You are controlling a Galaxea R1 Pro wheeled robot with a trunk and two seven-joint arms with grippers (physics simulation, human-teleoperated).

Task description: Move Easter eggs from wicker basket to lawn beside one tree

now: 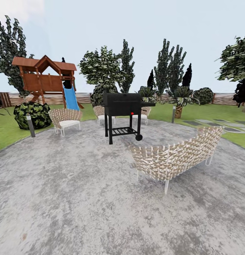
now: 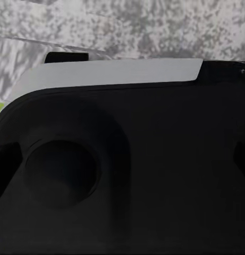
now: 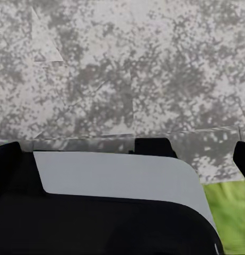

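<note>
A grey paved circle in the garden is seen from the head camera, with neither basket nor eggs among the things shown.

On the paving a black grill is stood ahead of the robot, with a woven bench nearer and to its right and woven chairs beyond to the left. The lawn is spread around the paving, backed by the slat fence; a wooden playhouse with a blue slide is set at the far left, and a pale-trunked tree at the far right. In both wrist views dark robot bodywork is seen over mottled paving and a strip of grass; whether either gripper is spread or closed cannot be told.
</note>
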